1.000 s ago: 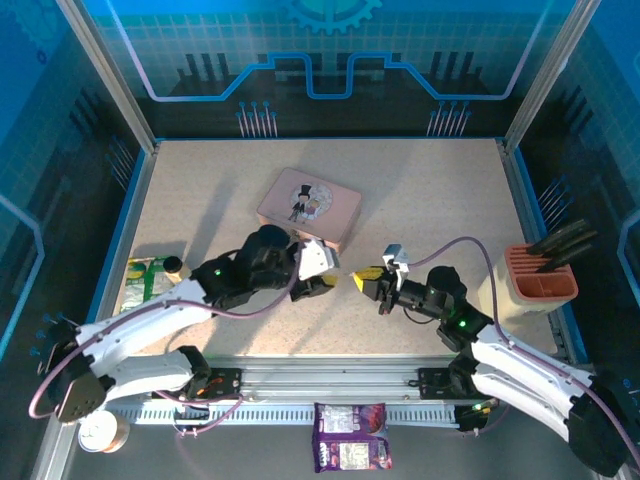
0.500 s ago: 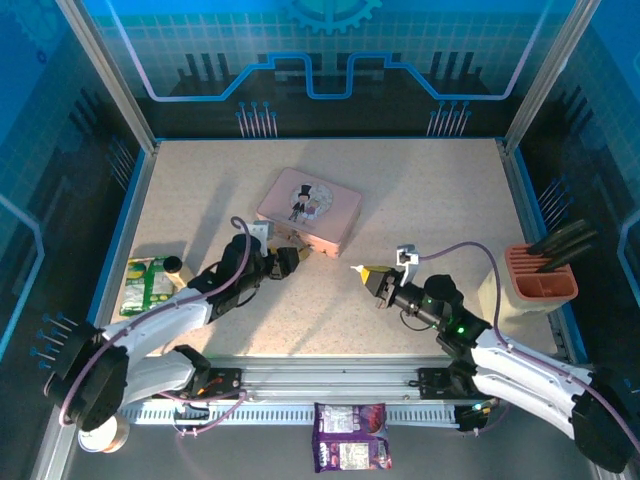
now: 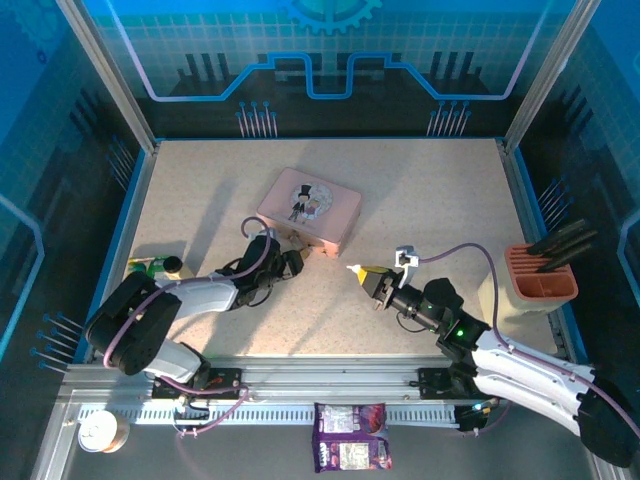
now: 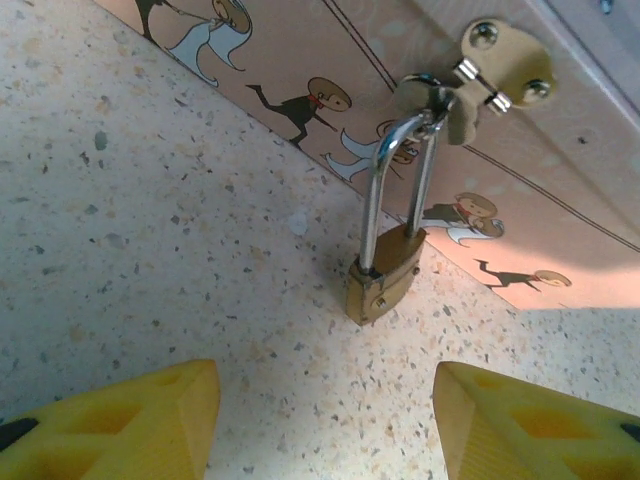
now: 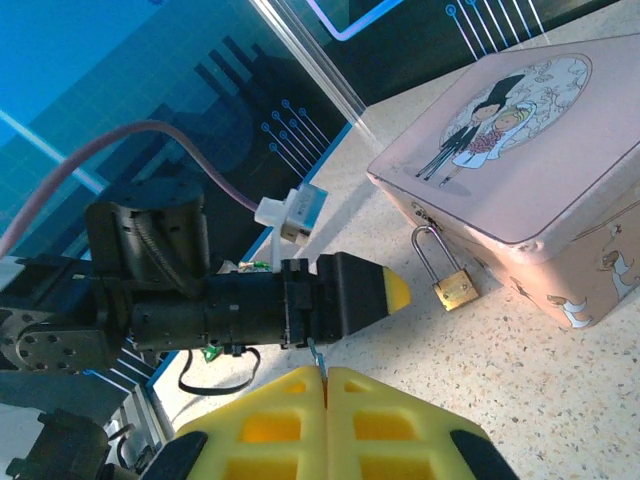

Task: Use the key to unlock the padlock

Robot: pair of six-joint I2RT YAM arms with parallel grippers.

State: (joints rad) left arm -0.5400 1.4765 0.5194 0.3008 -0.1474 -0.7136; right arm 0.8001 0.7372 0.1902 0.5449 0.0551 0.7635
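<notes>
The padlock (image 4: 383, 287) hangs by its shackle (image 4: 395, 185) from the hasp (image 4: 470, 75) on the side wall of the tin (image 3: 310, 207). Its brass body is tilted, and its lower end touches the counter (image 4: 150, 230) just beside that wall. Both legs of the shackle run down into the body. My left fingers (image 5: 392, 290) are low over the counter, just short of the padlock and aimed at it. In my left wrist view their two yellow tips stand wide apart, one at each bottom corner, with bare counter between them and nothing in their grasp. My right fingers (image 5: 325, 385) are pressed together, and a thin grey sliver, the key (image 5: 316, 352), sticks out from the seam between their tips. It is too small for me to make out its shape. From above, my right fingers sit to the right of the tin's near corner, off the padlock and with a stretch of counter between them and my left fingers. In my right wrist view the padlock lies beyond the key's tip and to the right. My left fingers' yellow tip is just beside the padlock and does not touch it.
</notes>
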